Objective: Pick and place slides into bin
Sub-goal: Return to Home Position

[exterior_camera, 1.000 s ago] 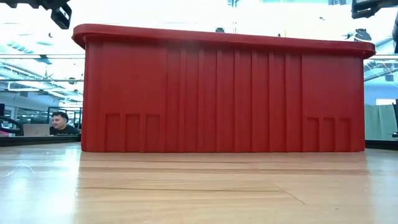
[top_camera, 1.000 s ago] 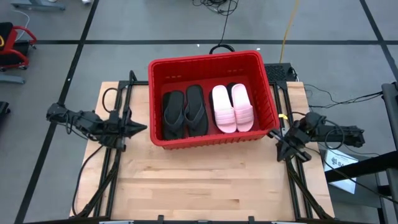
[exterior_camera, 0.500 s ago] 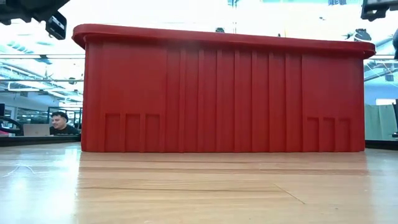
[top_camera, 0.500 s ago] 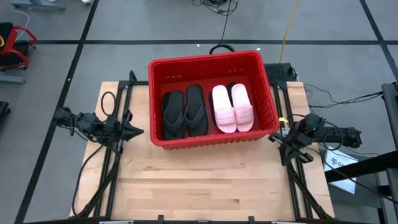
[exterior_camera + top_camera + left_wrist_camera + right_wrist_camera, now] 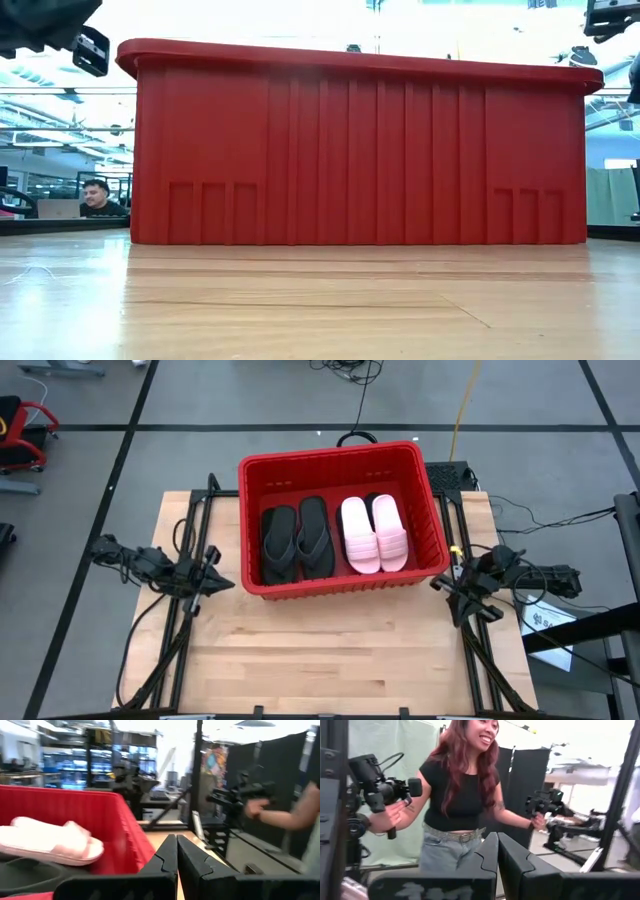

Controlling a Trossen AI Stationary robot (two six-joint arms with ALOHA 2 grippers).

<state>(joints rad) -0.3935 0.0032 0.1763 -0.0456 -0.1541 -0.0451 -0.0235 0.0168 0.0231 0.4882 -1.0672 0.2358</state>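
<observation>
— How are the grippers found?

— The left gripper (image 5: pixel 222 582) is seen just off the bin's (image 5: pixel 330 455) left side, by the corner that faces the bare table (image 5: pixel 320 650). Nothing is held. In its wrist view the two fingers (image 5: pixel 167 852) are pressed together at the tips.

— And the other?

— The right gripper (image 5: pixel 440 582) is placed the same way off the bin's right side, by the matching corner. Its fingers (image 5: pixel 512 860) are likewise closed on each other, and nothing is gripped. Neither gripper is touching the bin.

— Where are the slides?

— All that can be seen are inside the bin, laid flat on its floor. The black slides (image 5: pixel 297 540) are set side by side in the bin's left half. The pink slides (image 5: pixel 373 533) are set side by side in its right half, soles down, just beside the black pair. A dark edge is visible past the pink pair's far end, against the bin's far wall; what it belongs to cannot be told.

— And the bin itself?

— It is stood upright on the far part of the table, with its far wall over the table's edge and a black handle (image 5: pixel 355 436) at that wall. From table height only its ribbed red near wall is shown, and the contents are hidden.

— Is anyone seen beyond the bin?

— A person (image 5: pixel 462 795) is caught in the right wrist view with a camera rig held in each hand. A second person (image 5: pixel 95 197) is seen in the low view, past the bin's left end.
</observation>
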